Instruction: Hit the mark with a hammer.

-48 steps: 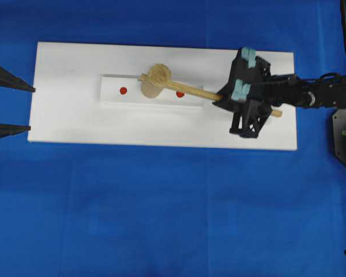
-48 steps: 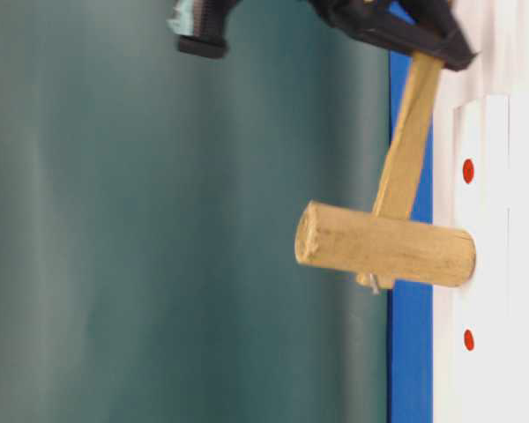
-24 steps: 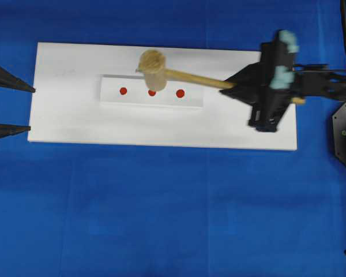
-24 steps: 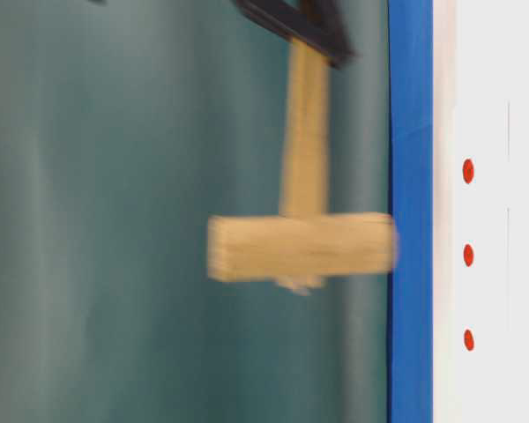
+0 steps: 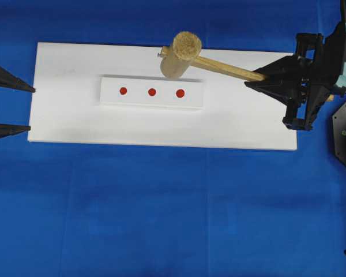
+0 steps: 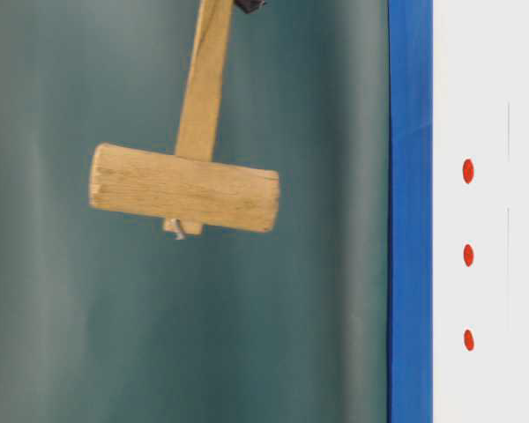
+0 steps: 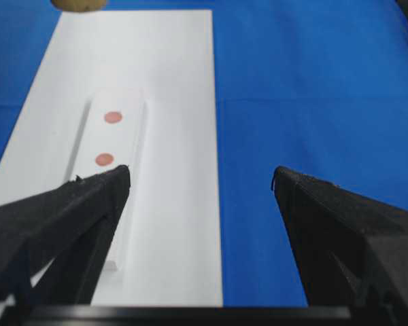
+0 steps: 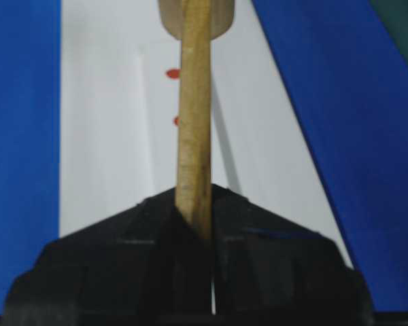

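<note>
right gripper [image 5: 259, 78] at right edge of overhead frame, jaws pinched tight on the hammer [image 5: 184, 52] handle. hammer head lifted clear, upper centre, above the white board [image 5: 63, 115]. the mark [image 5: 180, 93] is rightmost of three red dots on the raised strip [image 5: 138, 99], uncovered. left gripper [image 7: 200, 180] at far left, fingers spread, holding nothing.

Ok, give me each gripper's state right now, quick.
Left gripper: open, holding nothing.
Right gripper: closed on the hammer handle, with the head raised off the white board.
</note>
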Robot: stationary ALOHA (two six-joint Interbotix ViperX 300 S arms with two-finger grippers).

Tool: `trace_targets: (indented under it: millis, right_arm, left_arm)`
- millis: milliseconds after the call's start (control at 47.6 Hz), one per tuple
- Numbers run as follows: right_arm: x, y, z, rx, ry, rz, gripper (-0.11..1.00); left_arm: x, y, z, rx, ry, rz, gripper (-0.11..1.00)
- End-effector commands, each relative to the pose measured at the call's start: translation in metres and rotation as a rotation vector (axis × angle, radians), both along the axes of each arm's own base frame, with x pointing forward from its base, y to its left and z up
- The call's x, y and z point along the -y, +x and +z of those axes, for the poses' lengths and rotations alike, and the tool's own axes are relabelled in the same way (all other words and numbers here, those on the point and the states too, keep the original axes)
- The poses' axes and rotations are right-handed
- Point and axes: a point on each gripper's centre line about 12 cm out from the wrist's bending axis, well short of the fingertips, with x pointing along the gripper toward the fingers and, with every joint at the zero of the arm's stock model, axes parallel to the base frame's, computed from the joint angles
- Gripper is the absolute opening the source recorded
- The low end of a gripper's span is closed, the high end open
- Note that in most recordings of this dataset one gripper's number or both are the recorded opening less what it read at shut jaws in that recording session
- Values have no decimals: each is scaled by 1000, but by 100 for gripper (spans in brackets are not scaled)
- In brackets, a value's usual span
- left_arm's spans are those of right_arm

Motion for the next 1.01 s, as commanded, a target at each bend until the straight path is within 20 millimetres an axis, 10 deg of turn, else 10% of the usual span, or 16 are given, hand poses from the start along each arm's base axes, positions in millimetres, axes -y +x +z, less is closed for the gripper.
trace_targets:
  millis: [0,147,441,987]
  right_arm:
    - [2,3,4,8,-8,-6,2]
    - [2,8,-15,-62,13,-9,2]
    - [0,14,-115,-429,167,-47,2]
    - [1,14,-22,-90,72,-18,2]
  left_arm:
    - [0,2,3,6,4,-1,84]
    - [0,2,4,8,4,-1,82]
    - [0,2,3,2,4,-1,82]
    - [0,1,4,6,0,0,82]
